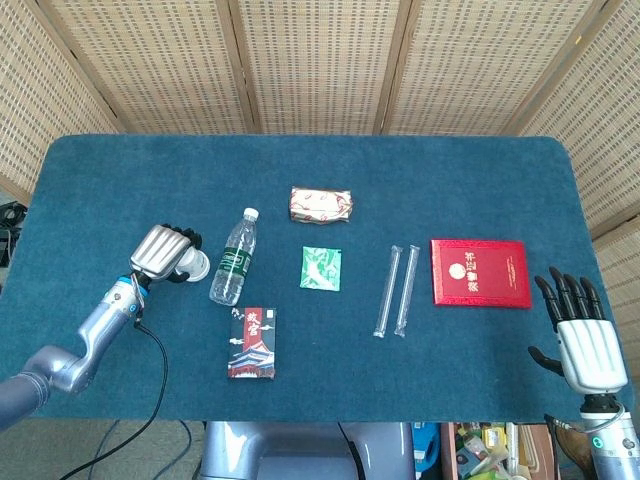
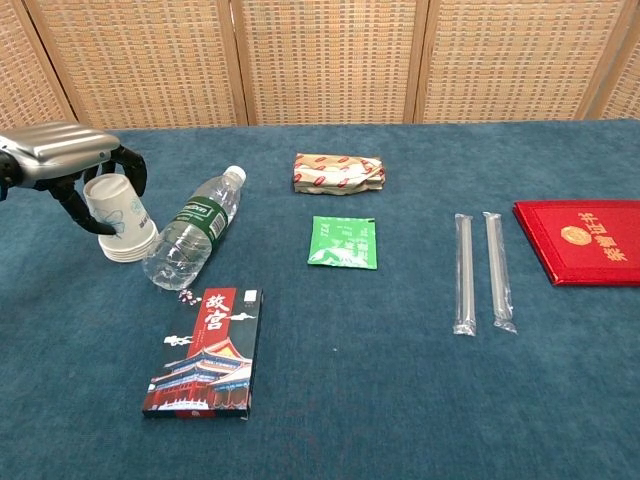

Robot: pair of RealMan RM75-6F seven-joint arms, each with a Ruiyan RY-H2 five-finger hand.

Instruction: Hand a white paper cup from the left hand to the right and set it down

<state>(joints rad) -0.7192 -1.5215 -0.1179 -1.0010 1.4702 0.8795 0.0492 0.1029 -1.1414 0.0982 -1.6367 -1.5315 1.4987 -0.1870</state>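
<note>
- The left hand (image 2: pixel 62 152) sits over the top of the white paper cup (image 2: pixel 118 222); its dark fingers (image 2: pixel 132 170) curl down around the cup's upper part, thumb on the near side; whether they press the cup or only ring it, I cannot tell; in the head view the left hand (image 1: pixel 162 250) covers only part of the cup (image 1: pixel 196 266).
- The cup stands upside down on the blue table (image 1: pixel 130 180), at its left part; it looks like a stack of nested cups, with several rims showing at the base; it lies just beside the plastic water bottle (image 2: pixel 193 228).
- The right hand (image 1: pixel 582 335) is at the table's right edge, well apart from the cup; its fingers are straight and spread wide, holding nothing; the chest view does not show it.
- The bottle lies on its side, cap pointing to the far side of the table.
- A printed card box (image 1: pixel 252 342) lies near the front edge; a green sachet (image 1: pixel 321 268) sits at the middle, with a foil-wrapped packet (image 1: pixel 321 204) beyond it.
- 2 clear wrapped straws (image 1: pixel 396 290) lie side by side; a red booklet (image 1: pixel 480 272) lies to their right.
</note>
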